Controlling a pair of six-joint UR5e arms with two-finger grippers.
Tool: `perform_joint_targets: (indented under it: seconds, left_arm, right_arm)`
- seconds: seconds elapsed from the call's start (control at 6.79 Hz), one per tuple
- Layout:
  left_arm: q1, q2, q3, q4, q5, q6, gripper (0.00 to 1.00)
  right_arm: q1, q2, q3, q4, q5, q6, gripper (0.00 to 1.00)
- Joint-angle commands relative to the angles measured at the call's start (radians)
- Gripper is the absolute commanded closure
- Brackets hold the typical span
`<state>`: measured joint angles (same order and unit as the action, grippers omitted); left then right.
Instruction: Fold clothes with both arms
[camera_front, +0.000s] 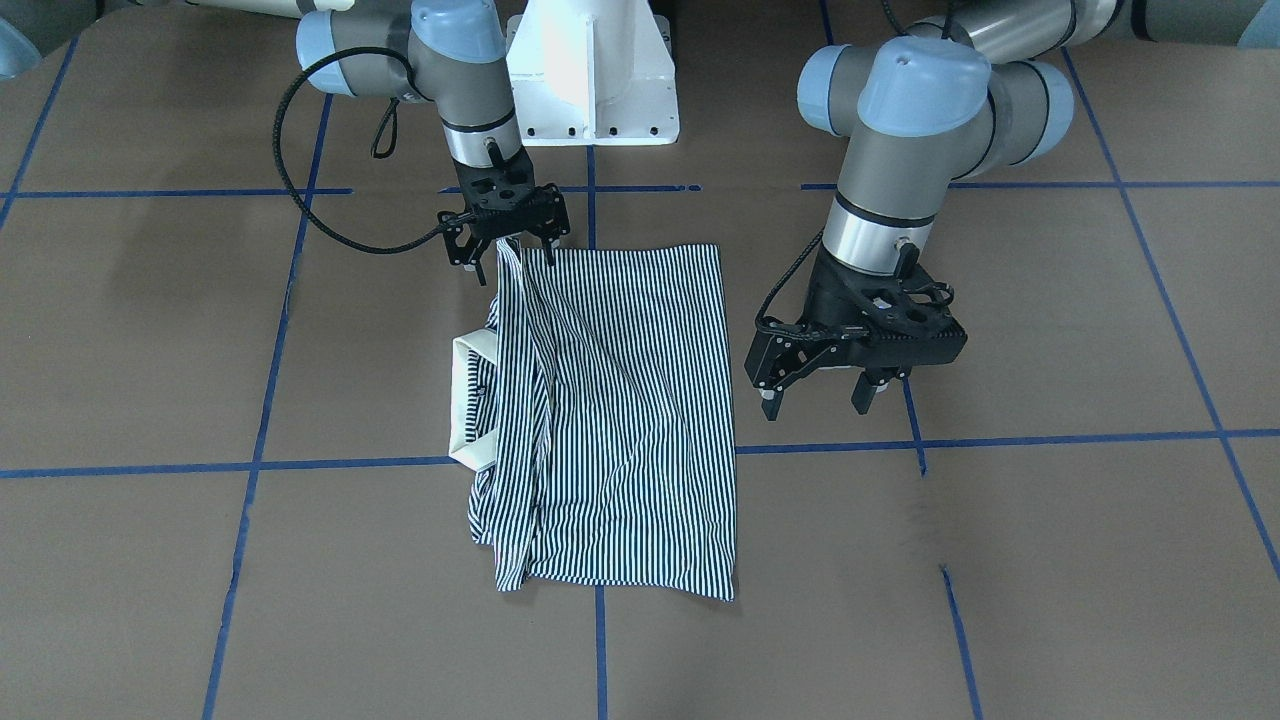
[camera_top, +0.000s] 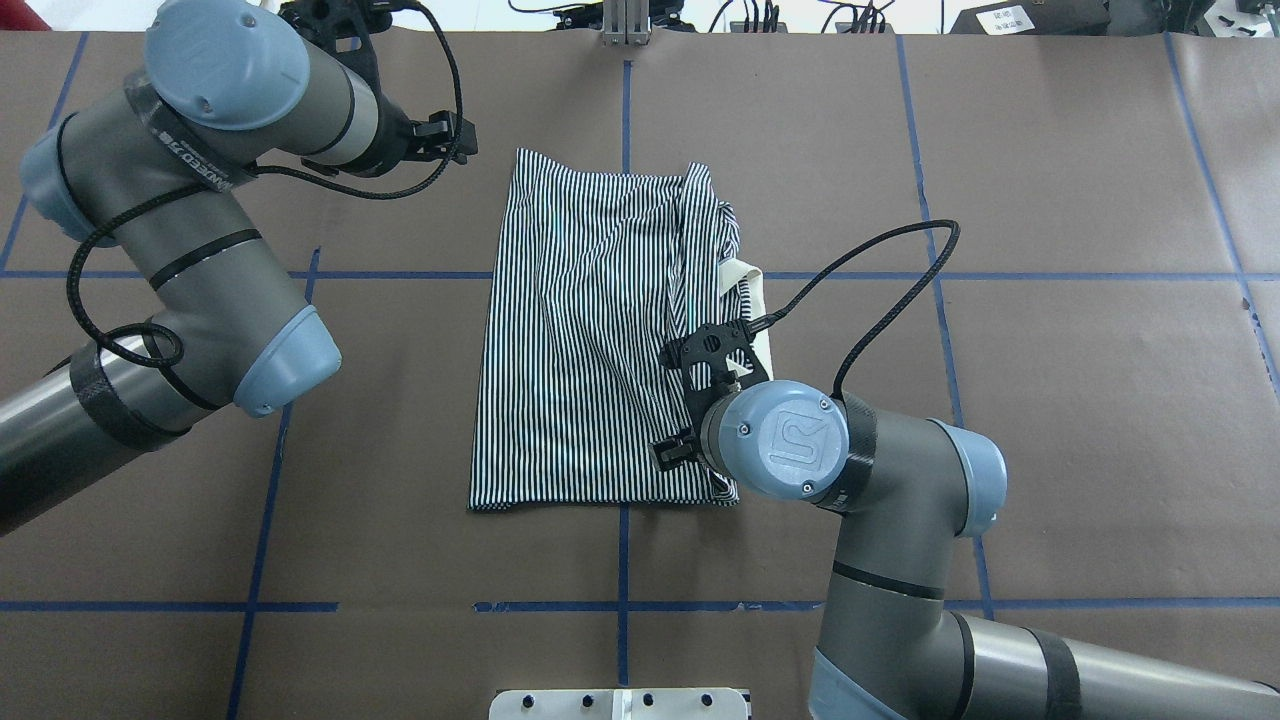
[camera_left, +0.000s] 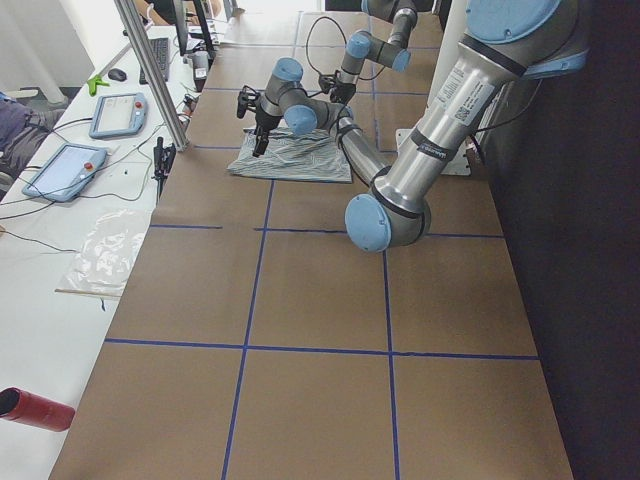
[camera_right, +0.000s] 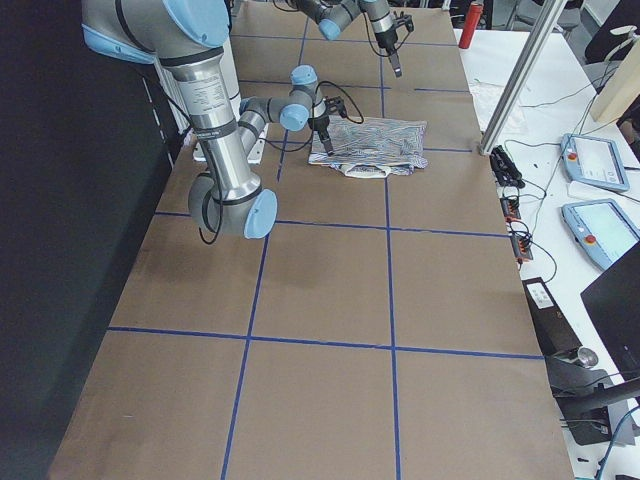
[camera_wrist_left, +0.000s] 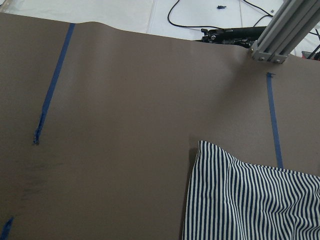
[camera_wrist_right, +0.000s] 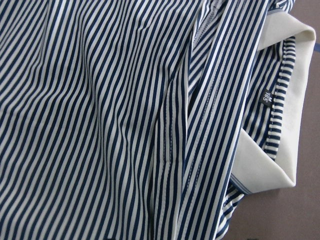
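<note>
1. The table (camera_front: 1050, 560) is covered in brown paper and marked off in a grid of blue tape lines (camera_front: 350, 463).
2. The polo shirt (camera_front: 640, 400) lies at mid-table, folded lengthwise into a rough rectangle. It is wrinkled, and its near hem lies past the cross tape line. A long flap is doubled over along the edge on the robot's right.
3. The cream collar (camera_front: 465, 400) juts out from that same edge and rests on the paper.
4. The left gripper (camera_front: 818, 395) hangs just beside the opposite long edge, clear of the cloth. Its jaws are spread wide and it holds nothing.
5. The right gripper (camera_front: 508, 255) points down at the shirt's far corner, where the fabric lies flat below it. The jaws are open and do not pinch the cloth.
6. The white pedestal base (camera_front: 592, 80) stands beyond, at the far side.
</note>
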<state>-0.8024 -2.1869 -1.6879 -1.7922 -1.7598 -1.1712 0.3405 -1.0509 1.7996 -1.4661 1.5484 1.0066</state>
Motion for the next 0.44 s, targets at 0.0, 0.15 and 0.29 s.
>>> perform_joint_targets:
  seconds: [0.0, 0.15, 0.29]
  left_arm:
    - [0.006, 0.001, 0.002, -0.004, -0.001, -0.002, 0.00]
    - [0.011, 0.001, 0.008, -0.009, 0.000, -0.002, 0.00]
    - [0.011, 0.001, 0.010, -0.012, 0.000, -0.001, 0.00]
  right_arm:
    - [-0.005, 0.002, -0.020, 0.001, -0.001, -0.006, 0.38]
    - [-0.006, 0.002, -0.019, 0.001, 0.015, -0.003, 0.42]
    - [-0.006, 0.003, -0.016, 0.003, 0.042, -0.003, 0.45]
